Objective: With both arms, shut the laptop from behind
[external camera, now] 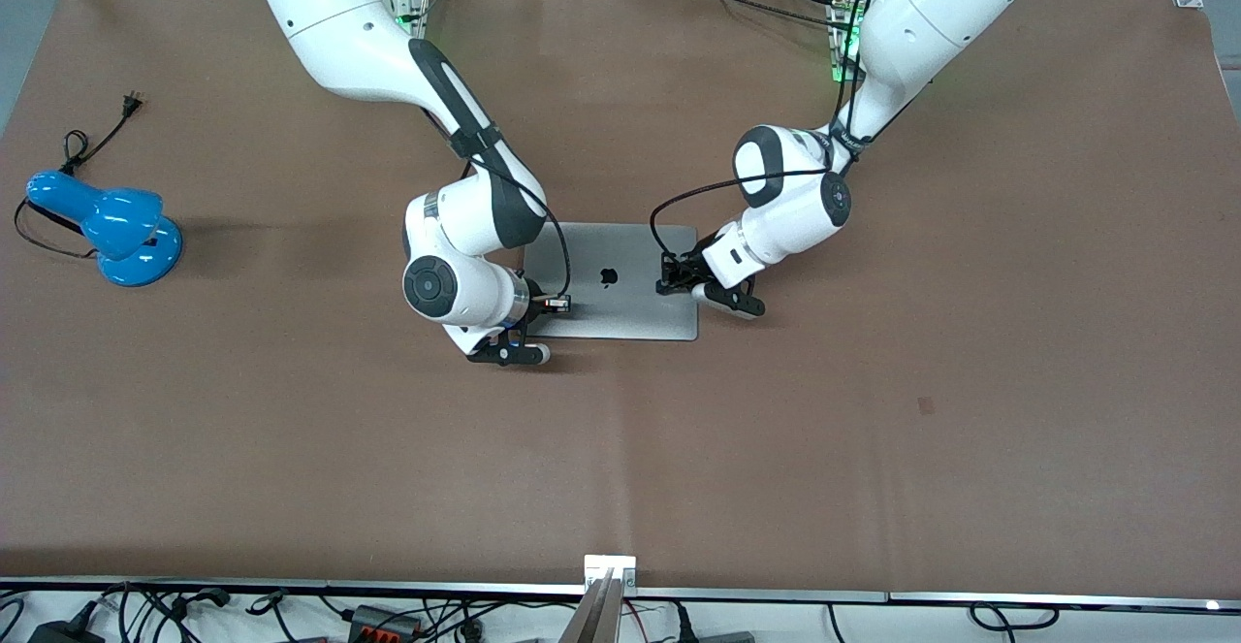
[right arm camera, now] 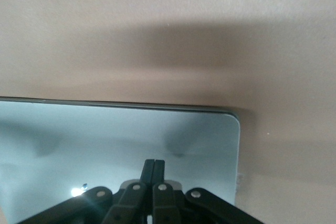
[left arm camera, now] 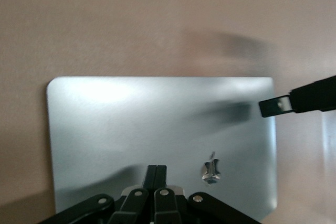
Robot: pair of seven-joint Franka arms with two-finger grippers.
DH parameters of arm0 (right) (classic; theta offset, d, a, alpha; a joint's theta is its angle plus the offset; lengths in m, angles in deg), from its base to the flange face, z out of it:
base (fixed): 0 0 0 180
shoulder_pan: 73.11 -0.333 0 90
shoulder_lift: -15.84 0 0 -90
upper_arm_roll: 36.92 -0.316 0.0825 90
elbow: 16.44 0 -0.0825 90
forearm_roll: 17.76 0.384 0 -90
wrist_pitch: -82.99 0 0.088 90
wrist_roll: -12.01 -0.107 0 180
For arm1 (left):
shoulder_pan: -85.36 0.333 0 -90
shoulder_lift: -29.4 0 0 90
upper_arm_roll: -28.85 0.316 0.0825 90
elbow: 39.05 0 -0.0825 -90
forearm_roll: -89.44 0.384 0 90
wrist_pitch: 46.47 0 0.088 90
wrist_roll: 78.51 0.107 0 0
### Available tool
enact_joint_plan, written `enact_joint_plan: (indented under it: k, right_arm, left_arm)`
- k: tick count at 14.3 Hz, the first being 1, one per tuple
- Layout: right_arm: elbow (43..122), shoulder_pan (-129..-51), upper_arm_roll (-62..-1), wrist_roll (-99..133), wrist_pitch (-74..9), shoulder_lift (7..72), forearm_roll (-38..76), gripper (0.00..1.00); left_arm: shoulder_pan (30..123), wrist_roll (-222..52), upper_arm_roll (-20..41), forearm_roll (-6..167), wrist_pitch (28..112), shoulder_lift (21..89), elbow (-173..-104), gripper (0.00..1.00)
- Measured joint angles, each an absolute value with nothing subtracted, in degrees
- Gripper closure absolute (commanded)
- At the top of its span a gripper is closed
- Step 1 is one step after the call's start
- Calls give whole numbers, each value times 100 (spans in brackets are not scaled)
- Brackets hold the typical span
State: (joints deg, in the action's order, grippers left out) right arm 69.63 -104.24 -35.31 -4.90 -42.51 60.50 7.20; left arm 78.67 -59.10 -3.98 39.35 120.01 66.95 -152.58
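We see the laptop (external camera: 620, 281) lying shut and flat near the middle of the desk (external camera: 873, 449), its grey lid and black logo facing up, a little closer to the edge where the arms are mounted than to the edge by the front camera.

The right gripper (external camera: 556, 305) sits over the lid's end toward the right arm's side of the desk; its fingers are pressed together, holding nothing. The left gripper (external camera: 667, 284) sits over the lid's other end, fingers likewise pressed together and holding nothing.

Bare brown desk lies open on every side of the laptop, with the widest stretches running out to the two short edges. The one other object on the desk is a blue lamp (external camera: 114, 224) with a black cord, well apart from the laptop near the short edge at the right arm's end.

From the left wrist view we get the lid nearly whole, three rounded corners, the logo beside the closed fingertips (left arm camera: 156, 174), and the other arm's black fingertip over the lid's edge. The right wrist view gives one long straight edge of the lid, a single rounded corner and the closed fingertips (right arm camera: 154, 170) low over the metal, with shadowed desk next to it. Neither wrist view takes in the lamp, which only the front view shows.
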Motion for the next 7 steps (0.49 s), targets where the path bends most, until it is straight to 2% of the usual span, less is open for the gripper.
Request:
enact_joint_plan:
  k: [4,7]
  right_arm:
    - [6880,-10419,-3199,-490,-3603,5723,670,100]
    - [6864,-10402,-2865,-490,-3004,5285,516,100]
  left_arm:
    - [8040,-5910,-386,3935,11100,6143,-15290,99]
    - [8439,-5783,-340,4073,10047,5685,-15288,96]
